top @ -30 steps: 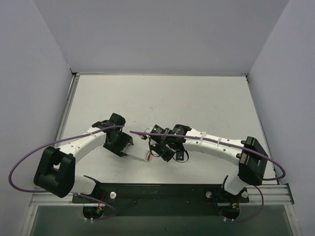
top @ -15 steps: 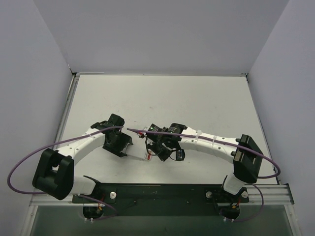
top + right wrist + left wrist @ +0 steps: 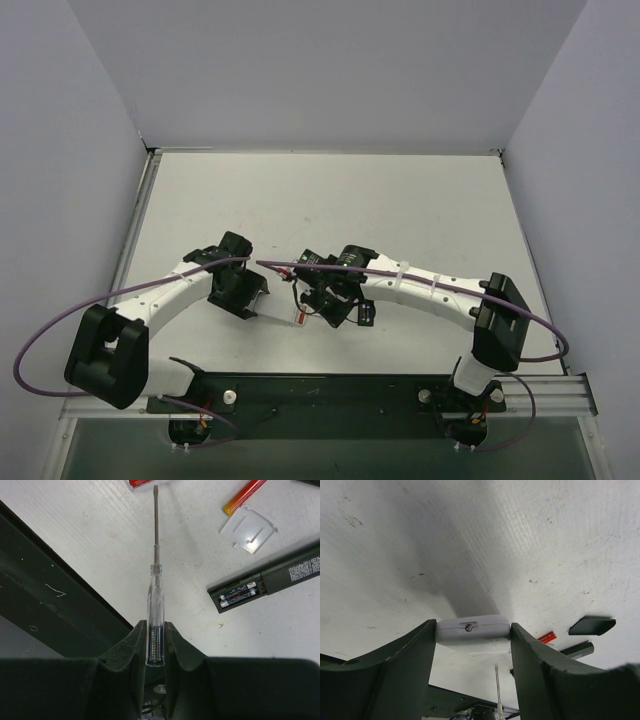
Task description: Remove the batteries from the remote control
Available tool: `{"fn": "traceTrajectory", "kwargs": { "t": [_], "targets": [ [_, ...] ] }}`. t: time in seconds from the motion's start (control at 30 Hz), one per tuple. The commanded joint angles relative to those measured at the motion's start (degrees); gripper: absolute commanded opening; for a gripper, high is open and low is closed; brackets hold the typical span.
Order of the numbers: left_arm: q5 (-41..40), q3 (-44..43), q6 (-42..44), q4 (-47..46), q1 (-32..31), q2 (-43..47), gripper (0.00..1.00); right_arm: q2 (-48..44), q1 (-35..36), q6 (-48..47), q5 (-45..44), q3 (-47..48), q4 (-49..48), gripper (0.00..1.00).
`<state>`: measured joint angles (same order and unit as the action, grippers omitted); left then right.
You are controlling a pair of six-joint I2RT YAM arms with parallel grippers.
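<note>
Right hand (image 3: pixel 155 627) pinched on the screwdriver (image 3: pixel 155 580), just left of the remote control (image 3: pixel 272 579)!
Open bay end faces it, long axis slanting away rightward; farther left hand (image 3: pixel 472 635) clamps a whitish case (image 3: pixel 480 626).

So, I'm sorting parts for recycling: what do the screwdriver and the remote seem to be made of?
Screwdriver: shaft looks like bare metal, grey with a dull sheen; handle likely clear glossy plastic, since its inner parts show through. Remote: probably matte black plastic, from its even, unreflective moulded shell with a pale printed label.
</note>
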<state>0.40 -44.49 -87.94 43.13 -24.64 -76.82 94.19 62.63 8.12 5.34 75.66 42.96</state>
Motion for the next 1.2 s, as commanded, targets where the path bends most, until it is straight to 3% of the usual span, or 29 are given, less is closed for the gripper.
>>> {"fn": "traceTrajectory", "kwargs": {
  "t": [0.0,0.93,1.17],
  "targets": [
    [-1.90,-0.42,-1.71,1.87,0.39,1.67,0.00,2.39,0.83,-1.53,-1.65,3.26,6.52,0.00],
    [-1.20,0.72,-1.97,0.46,0.21,2.02,0.00,9.16,2.05,-2.58,-5.17,9.15,9.60,0.00],
    [-0.93,0.98,-2.50,0.11,-0.58,2.55,0.00,13.64,3.81,-3.02,-11.06,14.60,13.20,0.00]
  ]
}}
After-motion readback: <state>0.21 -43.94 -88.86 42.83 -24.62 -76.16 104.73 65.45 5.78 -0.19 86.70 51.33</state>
